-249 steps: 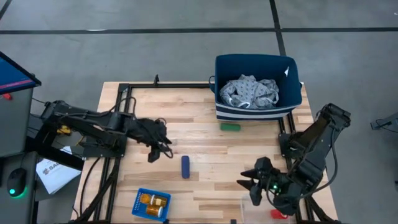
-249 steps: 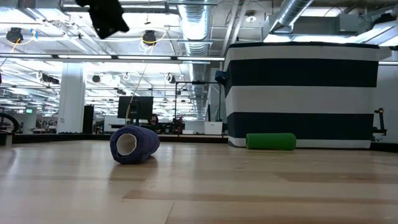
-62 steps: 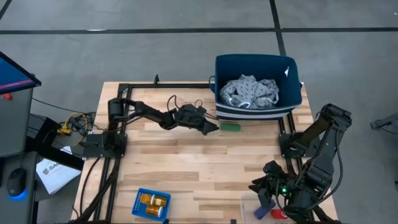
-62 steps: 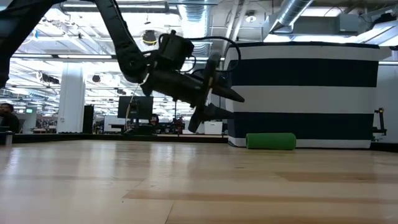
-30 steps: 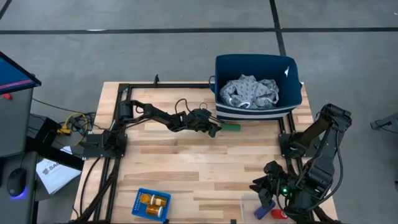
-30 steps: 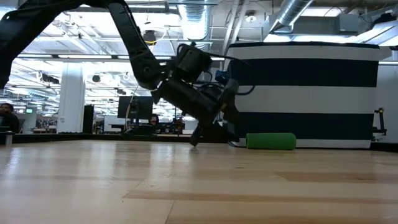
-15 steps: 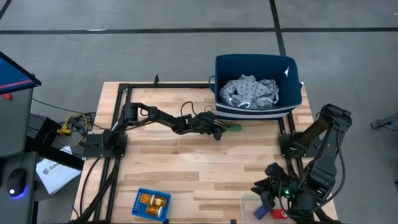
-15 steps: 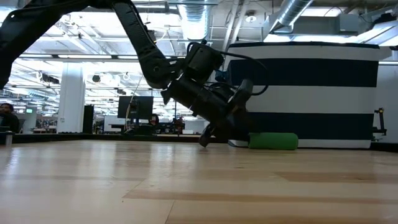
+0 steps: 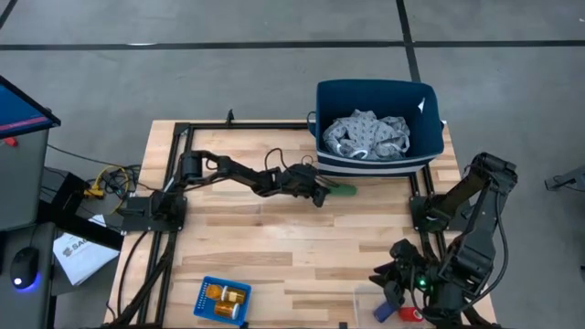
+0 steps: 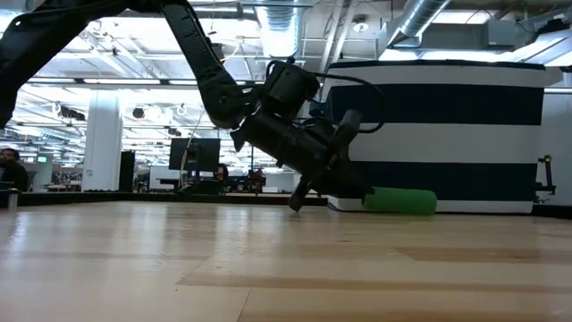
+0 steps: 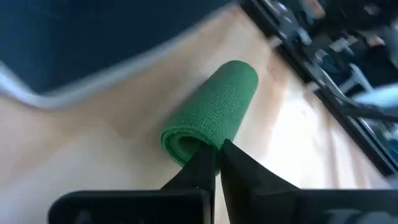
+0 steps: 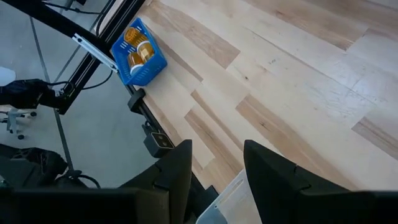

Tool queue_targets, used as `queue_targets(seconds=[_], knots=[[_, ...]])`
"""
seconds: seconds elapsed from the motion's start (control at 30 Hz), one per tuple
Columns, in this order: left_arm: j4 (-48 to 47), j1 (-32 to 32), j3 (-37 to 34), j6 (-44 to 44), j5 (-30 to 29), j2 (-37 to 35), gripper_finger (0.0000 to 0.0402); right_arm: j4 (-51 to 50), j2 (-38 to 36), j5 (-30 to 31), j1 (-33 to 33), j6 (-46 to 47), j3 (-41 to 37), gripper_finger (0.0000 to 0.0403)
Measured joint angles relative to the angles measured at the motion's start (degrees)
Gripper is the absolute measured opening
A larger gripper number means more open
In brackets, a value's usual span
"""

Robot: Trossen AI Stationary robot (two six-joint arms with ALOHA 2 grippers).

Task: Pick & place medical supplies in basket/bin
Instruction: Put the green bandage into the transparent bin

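— At the foot of the navy bin (image 9: pixel 379 163), what does the left hand (image 9: pixel 322 191) have in front of it?

— It has the green roll (image 9: pixel 342 189). The roll lies flat on the worktop (image 9: pixel 274 256), just beside the bin's striped wall, and its long axis runs along that wall. The left hand is at the roll's near end, so the roll points away from the hand, almost in line with the arm.

— Is the hand open?

— In the left wrist view the two fingers (image 11: pixel 202 168) stand nearly together, with only a thin slit between them, and their tips touch the open end of the roll (image 11: pixel 208 115). I think they pinch the rim of that end, or press against it, but I cannot tell which. From the low view the hand (image 10: pixel 344 165) is tilted down and hides that end of the roll (image 10: pixel 402 199).

— And the other arm?

— The right hand (image 9: pixel 391 285) waits at the front right corner, well apart from the roll. Its fingers are spread and hold nothing. So the left arm is clearly the nearer one.

— What stands in the way?

— Mainly the bin wall, I judge. It rises high just behind the roll, so the hand must keep the roll clear of it on the way to the clear box at the front right. A grip on one end only may let the roll tip or slip. The grey cloth (image 9: pixel 367 134) already lies inside the bin. The blue basket (image 9: pixel 222 300) with orange bottles (image 9: pixel 227 294) is at the front left, far from this move.
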Motion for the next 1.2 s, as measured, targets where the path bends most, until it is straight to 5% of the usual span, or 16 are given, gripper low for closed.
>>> queue_targets(seconds=[0.17,0.4,0.6,0.83,1.2], knots=[[-0.4,-2.7,-1.2,2.4,5.4,-3.2,0.0002,0.1,0.0,0.1,0.0,0.0,0.0,0.0143],[-2.0,-9.8,-7.9,5.9,5.2,-16.7,0.0001,0.0,0.0,0.2,0.1,0.0,0.0,0.0143],[-6.0,-21.9,-8.1,13.9,-2.4,-24.9,0.0001,-3.3,0.0,1.7,0.1,1.3,0.0,0.0143],[-11.4,-29.2,-2.2,17.1,-13.0,-21.9,0.0,-5.9,0.0,9.0,-1.1,1.9,0.0,0.0143],[-18.6,-32.1,18.7,20.3,-14.0,-6.0,0.0,-6.3,0.0,9.3,-1.8,-3.3,0.0,0.0143]])
